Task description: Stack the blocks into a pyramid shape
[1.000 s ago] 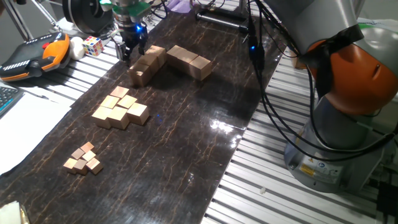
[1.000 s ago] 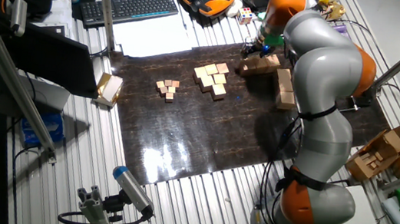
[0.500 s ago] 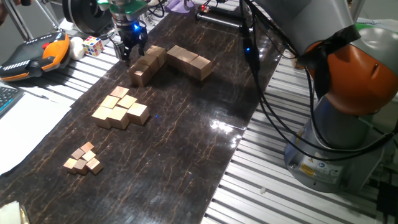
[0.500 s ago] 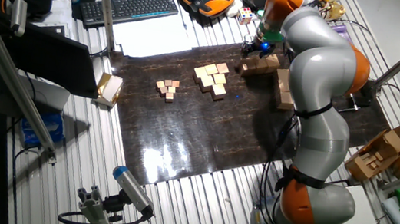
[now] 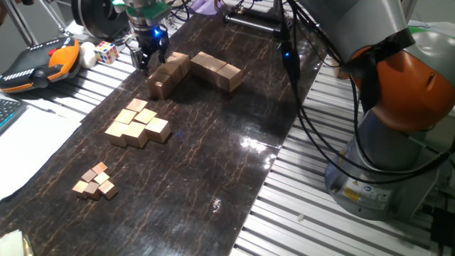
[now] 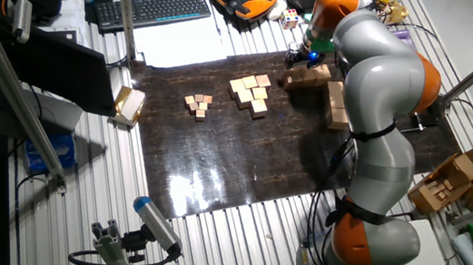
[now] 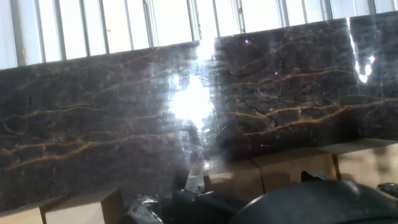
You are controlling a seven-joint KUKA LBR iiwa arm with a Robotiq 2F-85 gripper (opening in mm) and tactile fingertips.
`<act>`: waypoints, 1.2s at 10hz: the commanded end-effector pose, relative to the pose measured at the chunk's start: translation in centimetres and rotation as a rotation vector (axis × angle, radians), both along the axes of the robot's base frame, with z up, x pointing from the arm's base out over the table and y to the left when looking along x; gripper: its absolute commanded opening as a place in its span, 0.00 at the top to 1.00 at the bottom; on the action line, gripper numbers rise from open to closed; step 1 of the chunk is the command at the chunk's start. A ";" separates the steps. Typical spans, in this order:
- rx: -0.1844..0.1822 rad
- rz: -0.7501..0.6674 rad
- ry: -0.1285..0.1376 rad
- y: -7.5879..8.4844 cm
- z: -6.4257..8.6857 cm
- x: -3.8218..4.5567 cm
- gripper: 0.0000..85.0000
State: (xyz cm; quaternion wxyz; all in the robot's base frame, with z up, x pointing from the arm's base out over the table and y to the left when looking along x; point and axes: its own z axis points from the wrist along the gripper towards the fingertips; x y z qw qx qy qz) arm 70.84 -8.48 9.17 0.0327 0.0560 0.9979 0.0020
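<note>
Hovering claw [image 5: 148, 58] at far table [image 5: 234, 142] end beside blocks [image 5: 168, 73], grip open | dark glossy marble-veined mat on slatted metal | keyboard [image 6: 155, 8], pendant [image 5: 39, 62] nearby

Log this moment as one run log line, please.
stage: at large blocks | gripper: low at far end of the group, jaws open | pyramid: not built | medium cubes, tiny cubes: untouched

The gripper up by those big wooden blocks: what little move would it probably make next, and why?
Probably a short drop to close on a block. The gripper hangs at the far end of the large blocks, which lie in flat rows with nothing stacked yet. Its fingers are open, not gripping wood.
</note>
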 end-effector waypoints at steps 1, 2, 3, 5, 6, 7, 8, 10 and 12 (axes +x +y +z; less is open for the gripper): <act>-0.002 0.004 -0.002 -0.1 0.0 0.19 0.10; -0.004 0.010 -0.013 -0.1 0.0 0.63 0.10; -0.004 0.011 -0.019 -0.1 -0.1 0.86 0.10; -0.009 0.013 -0.039 -0.1 -0.1 0.92 0.09; -0.012 0.012 -0.044 -0.1 -0.2 1.07 0.09; -0.012 0.012 -0.053 -0.1 -0.4 1.37 0.09; -0.012 0.013 -0.062 -0.1 -0.6 1.74 0.09; -0.011 0.019 -0.068 -0.2 -1.1 2.37 0.09; -0.010 0.019 -0.073 -0.2 -1.3 2.61 0.09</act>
